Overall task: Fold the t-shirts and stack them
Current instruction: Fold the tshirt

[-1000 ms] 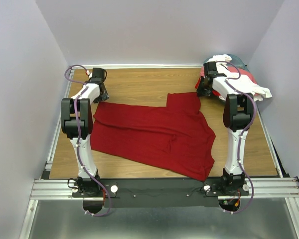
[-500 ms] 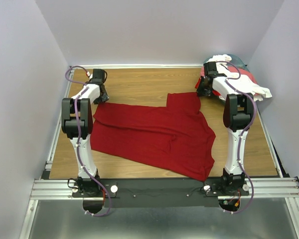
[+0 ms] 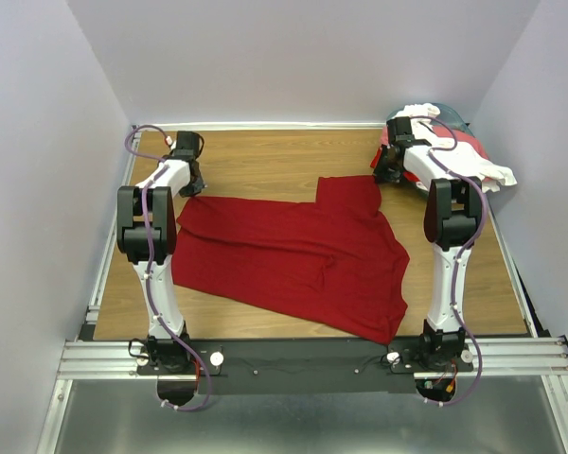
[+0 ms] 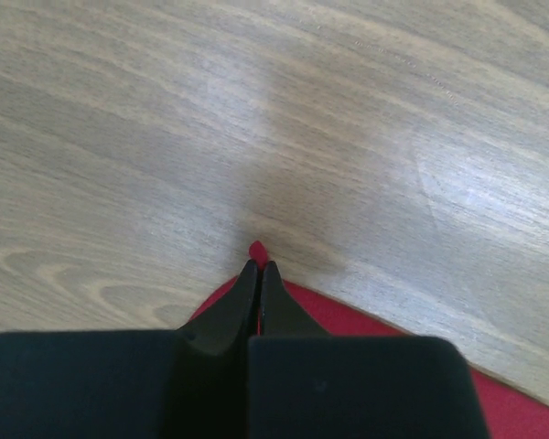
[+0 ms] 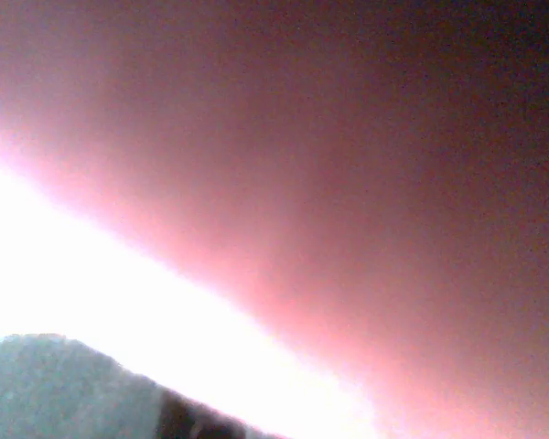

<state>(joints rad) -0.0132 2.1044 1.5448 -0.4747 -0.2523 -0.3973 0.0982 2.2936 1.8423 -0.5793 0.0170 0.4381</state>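
A large dark crimson t-shirt (image 3: 293,251) lies spread on the wooden table (image 3: 265,165). My left gripper (image 3: 193,185) is down at its far left corner. In the left wrist view the gripper (image 4: 258,265) is shut, with a sliver of the crimson cloth (image 4: 256,249) pinched at the tips. My right gripper (image 3: 386,172) sits low by the shirt's far right corner, beside the pile of other t-shirts (image 3: 469,151). The right wrist view is a close blur of pink and white cloth, so its fingers are hidden there.
The pile at the back right corner shows white cloth (image 3: 494,174) and red-pink cloth (image 3: 466,142) in a teal bin (image 3: 450,114). Grey walls close in the table on three sides. Bare wood (image 3: 265,156) shows behind the crimson shirt.
My left gripper has closed on the crimson shirt's far left corner. The right arm and the shirt have not visibly moved.
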